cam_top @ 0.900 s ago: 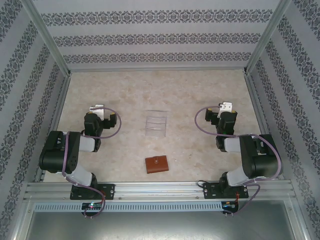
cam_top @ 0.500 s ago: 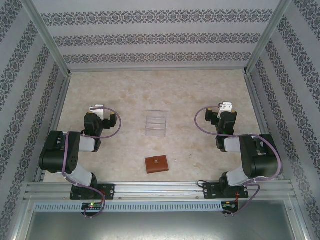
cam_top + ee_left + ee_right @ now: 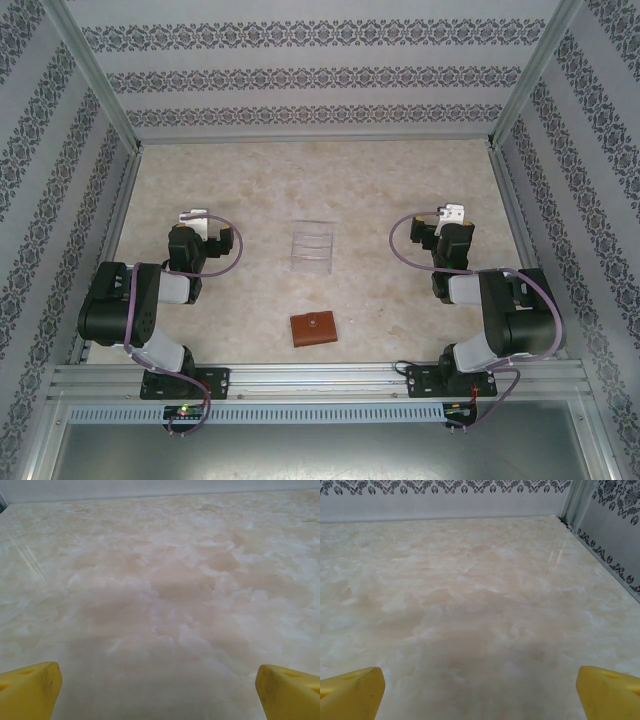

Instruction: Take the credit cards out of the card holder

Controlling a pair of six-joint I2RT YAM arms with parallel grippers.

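Card holder (image 3: 314, 329) near front edge of table (image 3: 420, 170), open surface all around.

The right pincer (image 3: 480, 697) gapes wide above the marbled table (image 3: 470, 595).

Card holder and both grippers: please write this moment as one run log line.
stage: not started | card holder: closed, flat on table, apart from both grippers | left gripper: open, empty | right gripper: open, empty
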